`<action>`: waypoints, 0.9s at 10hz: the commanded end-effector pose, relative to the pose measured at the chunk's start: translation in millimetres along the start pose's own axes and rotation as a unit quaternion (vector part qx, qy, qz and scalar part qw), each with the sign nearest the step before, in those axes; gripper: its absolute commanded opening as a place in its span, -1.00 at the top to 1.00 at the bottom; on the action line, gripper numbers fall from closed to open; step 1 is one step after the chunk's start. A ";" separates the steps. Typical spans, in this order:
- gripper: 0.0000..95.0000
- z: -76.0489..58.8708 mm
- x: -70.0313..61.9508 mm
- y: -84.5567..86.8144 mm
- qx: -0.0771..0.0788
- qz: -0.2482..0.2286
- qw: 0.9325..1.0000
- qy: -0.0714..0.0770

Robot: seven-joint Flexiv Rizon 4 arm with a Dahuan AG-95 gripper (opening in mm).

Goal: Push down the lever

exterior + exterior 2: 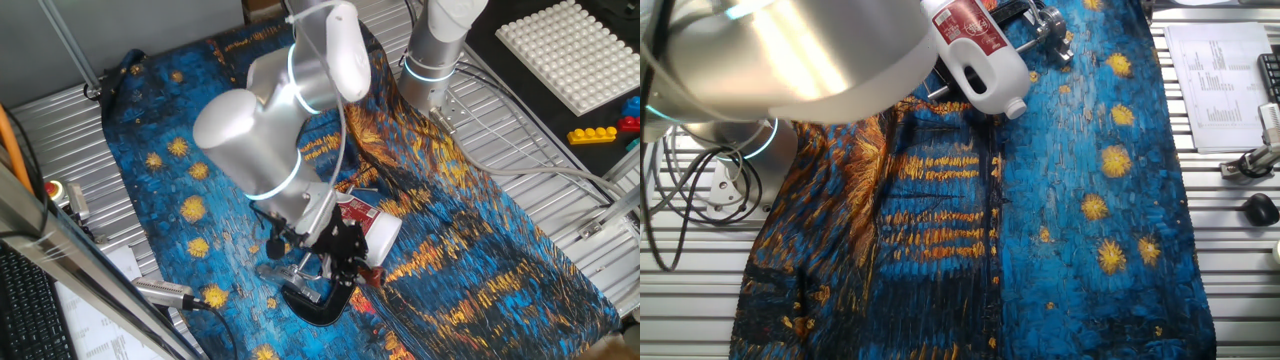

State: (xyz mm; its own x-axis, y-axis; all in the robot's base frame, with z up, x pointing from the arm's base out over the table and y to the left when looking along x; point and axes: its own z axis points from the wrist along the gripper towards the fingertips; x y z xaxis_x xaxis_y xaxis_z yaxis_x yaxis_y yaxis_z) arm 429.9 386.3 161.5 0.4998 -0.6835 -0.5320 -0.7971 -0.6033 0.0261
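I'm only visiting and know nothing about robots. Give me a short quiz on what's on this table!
1. True or false: the white bottle lies on its side.
2. The cloth is mostly: A) blue and orange, B) plain green, C) white.
3. Which is nearer the tool: the black clamp or the yellow brick?
Key: 1 true; 2 A; 3 the black clamp.
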 end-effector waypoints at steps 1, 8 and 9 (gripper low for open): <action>0.60 3.4 -1.2 1.3 0.000 -0.012 1.000 0.007; 0.60 16.1 0.6 4.6 -0.010 -0.018 0.999 0.030; 0.60 20.0 1.4 5.4 -0.010 -0.018 0.999 0.032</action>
State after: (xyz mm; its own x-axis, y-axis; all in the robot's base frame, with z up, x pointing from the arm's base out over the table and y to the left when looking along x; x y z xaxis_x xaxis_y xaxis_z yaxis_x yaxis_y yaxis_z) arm 419.2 391.6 141.7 0.5505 -0.6848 -0.4775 -0.7702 -0.6373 0.0260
